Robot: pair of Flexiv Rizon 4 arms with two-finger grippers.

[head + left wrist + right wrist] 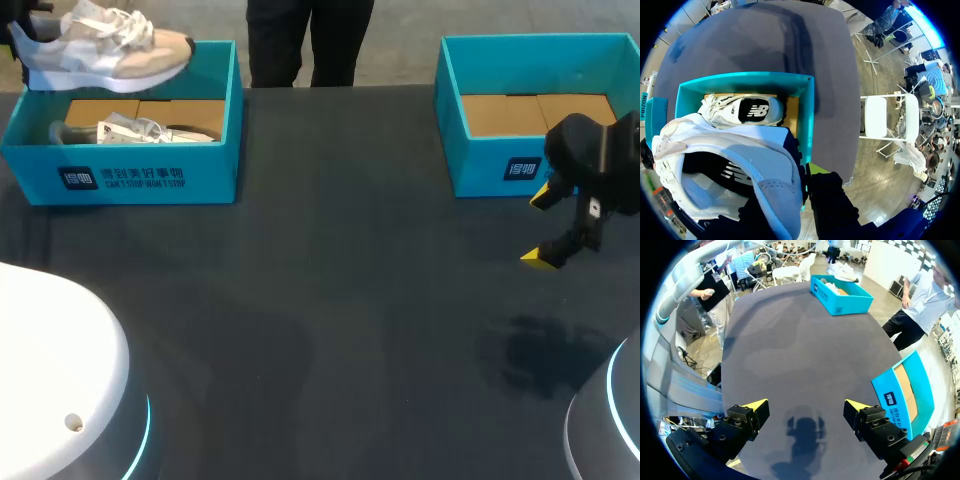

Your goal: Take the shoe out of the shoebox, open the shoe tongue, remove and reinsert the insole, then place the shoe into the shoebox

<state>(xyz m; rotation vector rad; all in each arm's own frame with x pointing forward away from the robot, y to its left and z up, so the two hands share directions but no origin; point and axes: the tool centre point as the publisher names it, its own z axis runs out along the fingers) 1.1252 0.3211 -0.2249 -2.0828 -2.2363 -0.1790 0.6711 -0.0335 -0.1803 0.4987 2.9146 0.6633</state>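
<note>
Clenched on the heel of the shoe [110, 48], my left claw [799, 186] holds it aloft above the teal shoebox [120, 180] (a second shoe [135, 130] lies inside). To do the put-back well, I'd carry it level, sole clear of the box walls, and set it down inside the box. Farther off, my right claw [545, 228] hangs released above the desk, beside another shoebox [480, 170].

Left gripper [797, 197] raised, clamped on shoe [725, 165]; right gripper [807, 404] also raised, fingers [752, 410] spread wide.
</note>
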